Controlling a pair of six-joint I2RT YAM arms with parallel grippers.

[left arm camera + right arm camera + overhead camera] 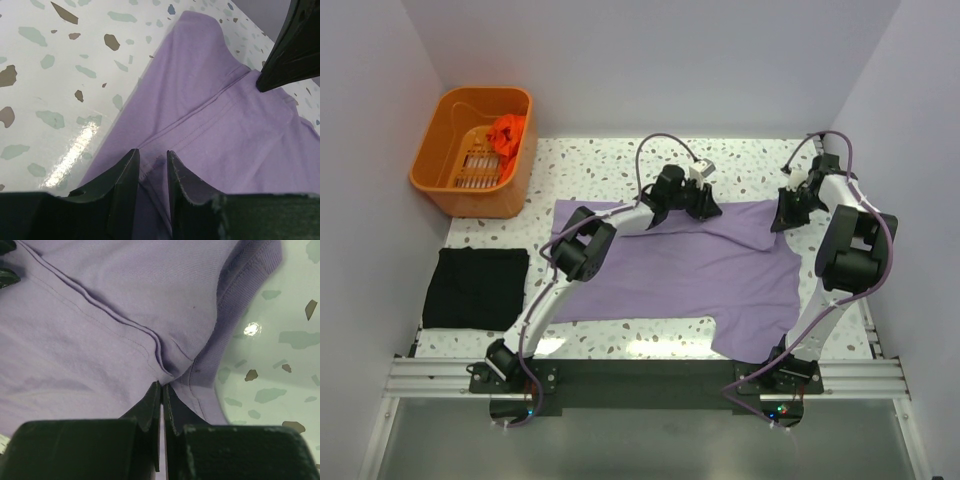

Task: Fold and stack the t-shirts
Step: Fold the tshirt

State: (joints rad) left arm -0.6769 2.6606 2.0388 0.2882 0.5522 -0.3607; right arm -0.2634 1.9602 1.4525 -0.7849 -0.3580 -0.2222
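You had one of three shirts done at this moment, as far as the views showed. The black t-shirt (475,287) lay folded into a neat rectangle on the left side of the desk (600,160), well apart from the rest. The orange-red t-shirt (507,130) sat bunched in the far corner of the basket (470,200), untouched by either arm.

The lilac t-shirt (690,265) was the one in hand. It lay spread open across the middle of the desk, mostly flat, with its far side folded over onto the body, and its near right part reached the desk's near edge beside the right arm's base. Both arms were at its far edge.

Your left gripper (152,152) had its jaws a little apart, with lilac cloth showing in the gap. I could not tell whether that cloth was pinched or simply lying beneath. Your right gripper (161,385) was clamped tight on the shirt near a ribbed hem at the far right corner, the fabric puckering into its tips.

So I judged this shirt to be at the folding stage. Left to do: finish folding the lilac shirt, fetch and fold the orange-red one, then stack all three.
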